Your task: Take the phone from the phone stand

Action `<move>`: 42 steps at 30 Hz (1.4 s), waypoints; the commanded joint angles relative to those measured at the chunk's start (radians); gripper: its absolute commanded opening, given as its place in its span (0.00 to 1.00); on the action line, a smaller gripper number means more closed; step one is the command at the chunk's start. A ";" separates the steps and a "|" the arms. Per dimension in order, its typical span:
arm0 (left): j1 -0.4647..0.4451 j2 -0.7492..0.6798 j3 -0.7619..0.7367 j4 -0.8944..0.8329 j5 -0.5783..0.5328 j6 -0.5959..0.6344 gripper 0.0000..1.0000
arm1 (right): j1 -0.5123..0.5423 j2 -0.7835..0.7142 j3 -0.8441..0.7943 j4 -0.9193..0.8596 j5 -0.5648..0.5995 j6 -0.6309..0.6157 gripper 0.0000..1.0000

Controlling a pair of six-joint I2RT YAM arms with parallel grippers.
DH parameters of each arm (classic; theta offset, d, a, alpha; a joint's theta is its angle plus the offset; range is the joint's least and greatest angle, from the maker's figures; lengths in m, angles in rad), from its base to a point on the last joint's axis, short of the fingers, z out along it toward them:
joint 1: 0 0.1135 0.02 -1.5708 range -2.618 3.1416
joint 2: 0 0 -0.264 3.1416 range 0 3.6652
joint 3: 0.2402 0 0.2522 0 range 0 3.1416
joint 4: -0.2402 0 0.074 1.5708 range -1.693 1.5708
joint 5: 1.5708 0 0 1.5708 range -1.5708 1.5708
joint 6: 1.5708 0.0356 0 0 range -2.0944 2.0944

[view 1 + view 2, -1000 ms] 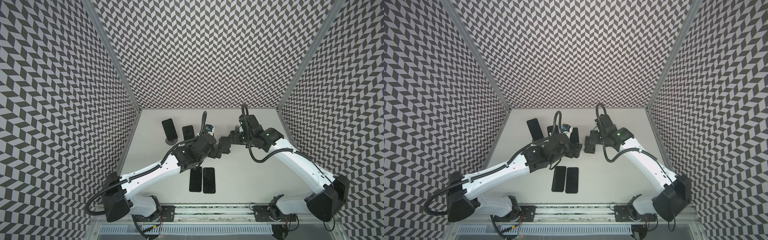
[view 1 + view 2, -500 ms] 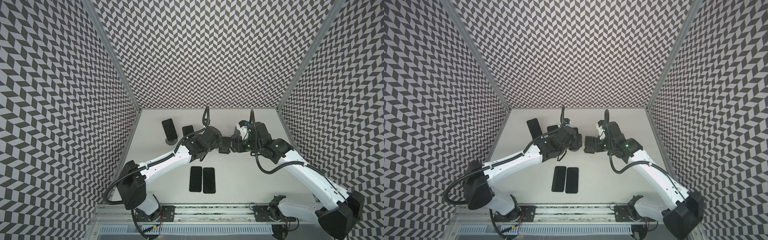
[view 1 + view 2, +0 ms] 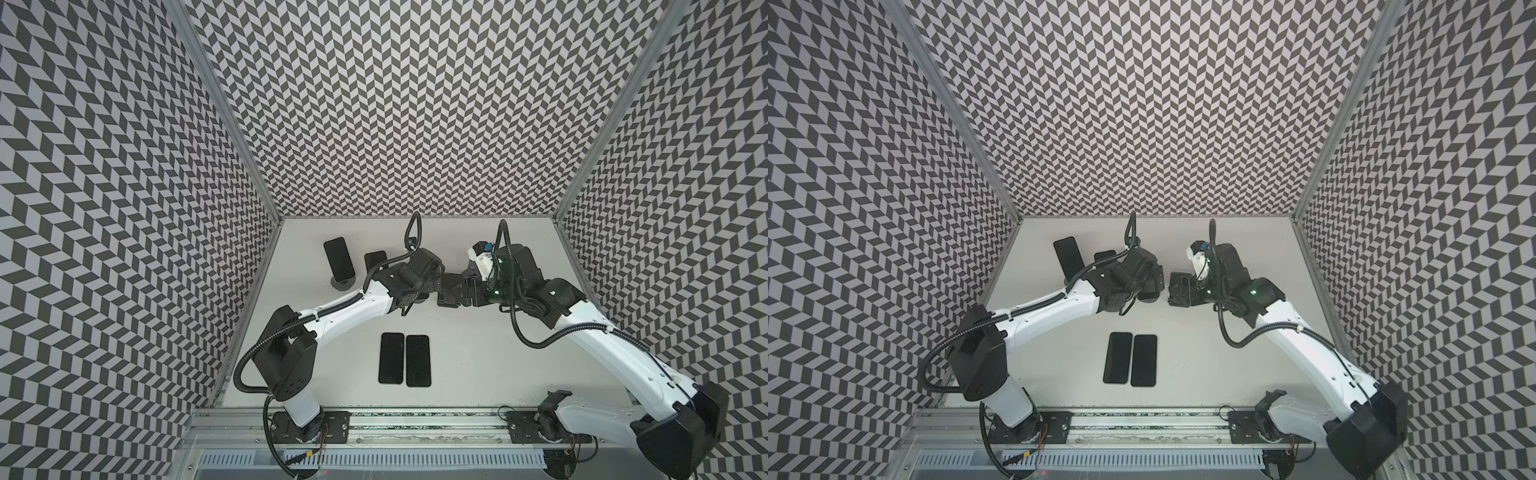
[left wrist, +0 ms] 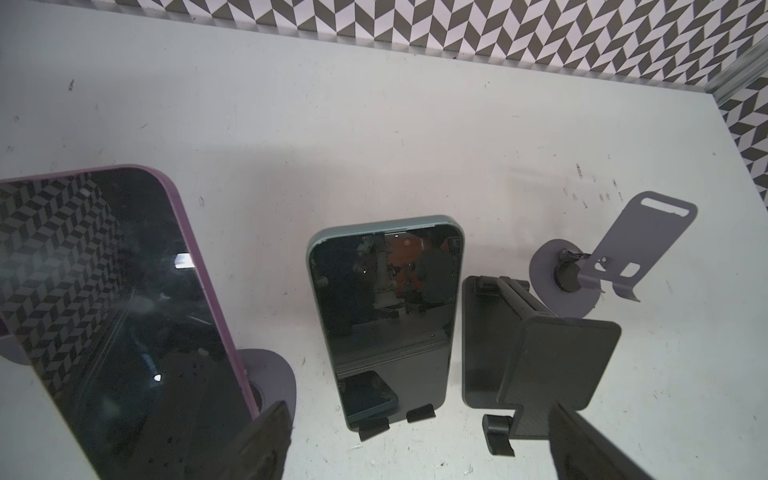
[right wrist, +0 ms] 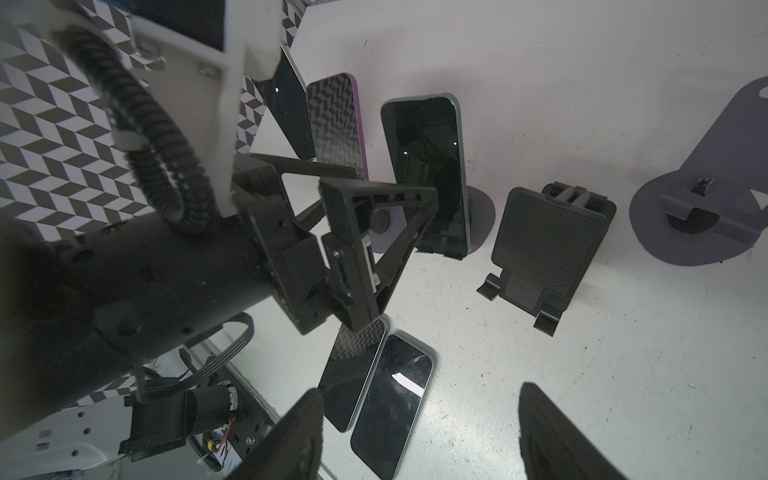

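Three phones stand on stands. A teal-cased phone leans on a grey phone stand with two small lips. A purple-cased phone leans on a stand with a grey round base. In both top views two show at the back left: the purple phone and a third phone. My left gripper is open, short of the teal phone and touching nothing. My right gripper is open and empty, beside the left gripper at mid-table.
An empty black stand stands right beside the teal phone, and an empty grey stand lies beyond it. Two dark phones lie flat side by side toward the front. Patterned walls close three sides.
The left arm's elbow has lifted and its gripper has shifted toward the back, opening a little wider. The right arm has stretched forward, and its wrist sits lower.
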 commanded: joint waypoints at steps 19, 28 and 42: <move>0.056 0.121 0.132 -0.075 0.014 -0.014 0.97 | -0.003 -0.045 -0.087 0.108 -0.090 -0.031 0.73; 0.069 0.174 0.187 -0.110 0.012 0.014 1.00 | -0.003 -0.058 -0.112 0.118 -0.089 -0.027 0.74; 0.079 0.220 0.226 -0.139 0.005 0.018 1.00 | -0.003 -0.057 -0.116 0.126 -0.098 -0.031 0.75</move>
